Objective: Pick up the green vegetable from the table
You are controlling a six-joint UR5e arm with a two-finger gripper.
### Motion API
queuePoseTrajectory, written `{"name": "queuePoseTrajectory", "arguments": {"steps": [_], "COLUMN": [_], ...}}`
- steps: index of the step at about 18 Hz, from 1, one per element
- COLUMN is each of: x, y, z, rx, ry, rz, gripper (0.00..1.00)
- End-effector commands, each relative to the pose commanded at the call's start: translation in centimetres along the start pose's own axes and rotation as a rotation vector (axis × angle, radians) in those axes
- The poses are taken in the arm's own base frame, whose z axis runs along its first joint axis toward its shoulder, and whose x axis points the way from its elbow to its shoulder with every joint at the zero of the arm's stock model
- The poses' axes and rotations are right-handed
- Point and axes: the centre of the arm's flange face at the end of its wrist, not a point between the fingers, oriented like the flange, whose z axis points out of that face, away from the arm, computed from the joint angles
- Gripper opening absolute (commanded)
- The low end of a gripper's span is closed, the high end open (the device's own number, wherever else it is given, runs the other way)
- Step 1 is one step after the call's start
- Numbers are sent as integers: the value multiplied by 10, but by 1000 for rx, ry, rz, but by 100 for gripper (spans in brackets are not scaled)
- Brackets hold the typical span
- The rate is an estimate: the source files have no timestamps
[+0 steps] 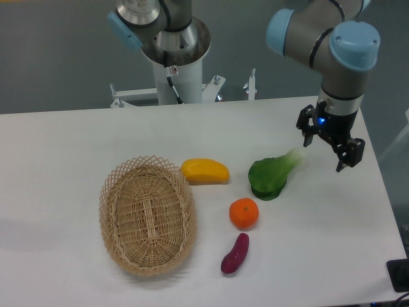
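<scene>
Nearest me on the white table (57, 134): a slim purple sweet potato (235, 253), a round orange (244, 213) and an oval woven wicker basket (147, 214). At mid-frame I see a smooth yellow fruit (204, 171) and, right of it, the green vegetable (272, 174), broad dark leaves tapering to a pale stalk. Farther, at upper right, the gripper (324, 152) hangs with black fingers spread wide, holding nothing.

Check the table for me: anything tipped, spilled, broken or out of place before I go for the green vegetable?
Nothing stands out. The leafy green vegetable lies on the white table, apart from the round orange, yellow mango-like fruit and purple sweet potato. The oval wicker basket sits upright and empty. The open gripper hangs beside the vegetable's stalk.
</scene>
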Motion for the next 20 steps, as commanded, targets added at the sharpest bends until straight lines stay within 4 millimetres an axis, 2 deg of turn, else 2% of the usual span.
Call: {"name": "queuePoseTrajectory", "arguments": {"steps": [6,11,20], "x": [8,19,47], "y": [5,10,29], "z": [9,27,91], "rx": [-5,-7,-5], "ry": [19,34,65], "rz": [-6,27,85], "gripper": [100,100,100]}}
